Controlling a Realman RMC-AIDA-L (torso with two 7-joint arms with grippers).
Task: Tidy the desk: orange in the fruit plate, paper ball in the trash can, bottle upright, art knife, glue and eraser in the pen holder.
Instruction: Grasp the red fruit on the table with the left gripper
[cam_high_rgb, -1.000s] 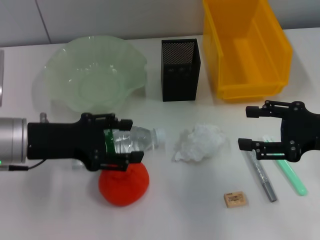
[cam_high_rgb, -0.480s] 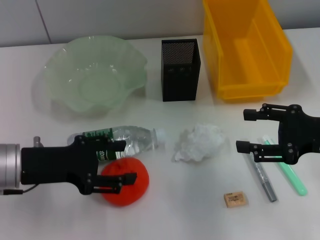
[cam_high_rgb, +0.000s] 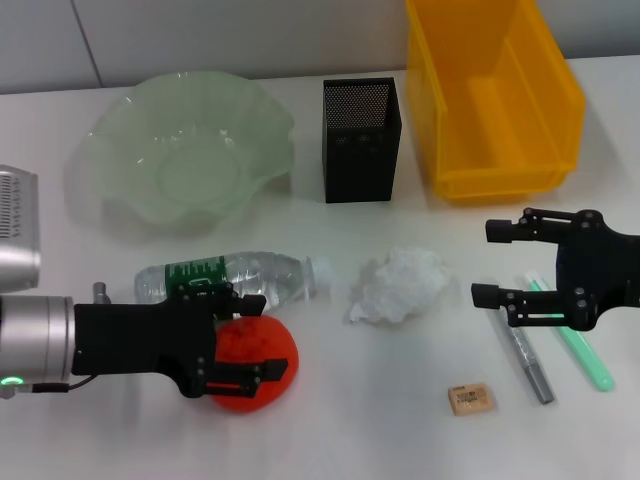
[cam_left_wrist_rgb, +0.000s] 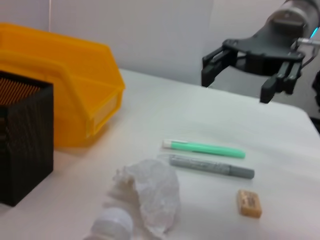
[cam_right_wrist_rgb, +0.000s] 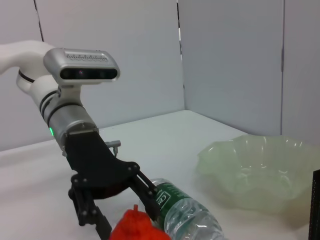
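orange (cam_high_rgb: 250, 365) | near left on table (cam_high_rgb: 380, 420) | left claw (cam_high_rgb: 258, 342) spread around it | right claw (cam_high_rgb: 485, 262) spread, over glue

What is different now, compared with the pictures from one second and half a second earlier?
The left gripper left the bottle, which it straddled one second ago, drew back toward the robot, and now sits open around the orange. The bottle lies on its side, uncovered. The right gripper hangs open above the glue, barely shifted. The paper ball, eraser and other items stayed in place.
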